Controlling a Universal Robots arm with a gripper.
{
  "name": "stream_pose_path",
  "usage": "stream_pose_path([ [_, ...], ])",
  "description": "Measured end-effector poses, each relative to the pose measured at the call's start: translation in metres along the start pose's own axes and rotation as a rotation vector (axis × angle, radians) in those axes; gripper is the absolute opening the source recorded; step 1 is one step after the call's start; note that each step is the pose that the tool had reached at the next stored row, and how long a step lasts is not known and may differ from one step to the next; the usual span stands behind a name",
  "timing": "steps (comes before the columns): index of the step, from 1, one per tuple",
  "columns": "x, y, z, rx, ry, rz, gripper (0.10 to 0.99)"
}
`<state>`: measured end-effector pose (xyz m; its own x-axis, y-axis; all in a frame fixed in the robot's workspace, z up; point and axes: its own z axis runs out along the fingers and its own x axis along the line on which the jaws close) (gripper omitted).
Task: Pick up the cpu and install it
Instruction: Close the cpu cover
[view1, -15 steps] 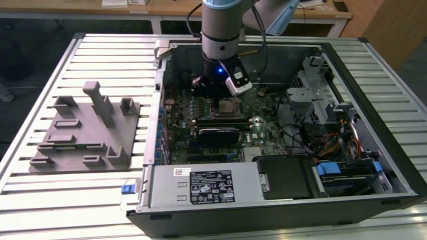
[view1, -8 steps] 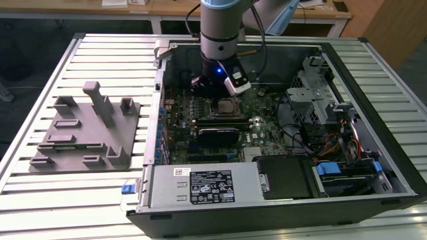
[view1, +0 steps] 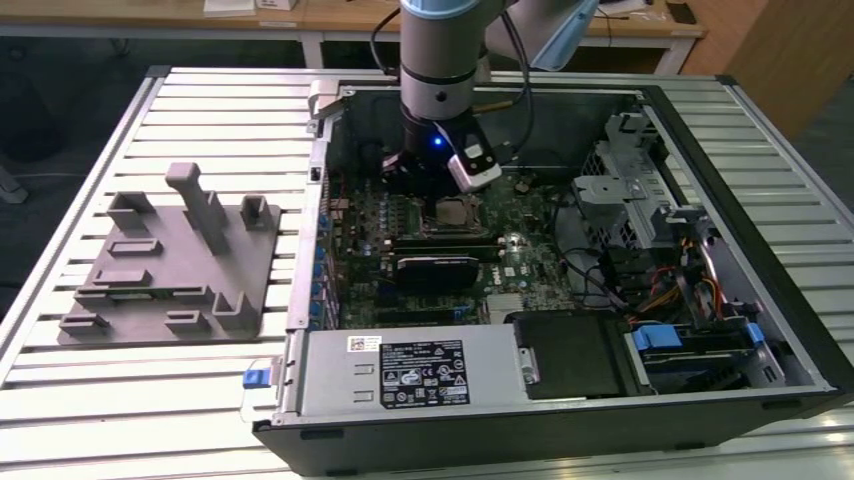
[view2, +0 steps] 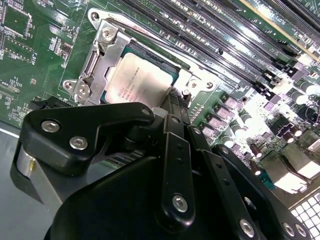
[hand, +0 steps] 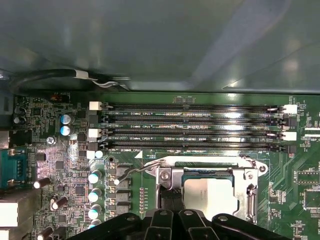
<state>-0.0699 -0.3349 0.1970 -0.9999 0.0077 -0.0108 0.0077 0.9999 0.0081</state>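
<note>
One gripper (view2: 176, 96) hung close over the cpu (view2: 142, 80) seated in its socket (view2: 99, 55), fingers (view2: 172, 110) together; open computer case (view1: 534, 432) lay on slatted metal counter (view1: 200, 100), wooden desks (view1: 334, 15) at frame top.

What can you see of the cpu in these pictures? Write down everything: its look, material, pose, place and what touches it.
The cpu is a small flat square chip with a silvery-grey metal top, faint dark print and a dark green rim. It lies flat in its socket on the green motherboard, ringed by the bright metal socket frame and close to the long memory slots. The black gripper is low over one edge of it; whether it touches the chip cannot be told.
</note>
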Motion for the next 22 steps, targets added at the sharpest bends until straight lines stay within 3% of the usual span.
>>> stream_pose_path([
  [7,-0.0001,0.0002,-0.0026,-0.001,-0.0003,0.0,0.106],
  [22,-0.0003,0.0002,-0.0228,0.0,-0.0001,0.0,0.106],
])
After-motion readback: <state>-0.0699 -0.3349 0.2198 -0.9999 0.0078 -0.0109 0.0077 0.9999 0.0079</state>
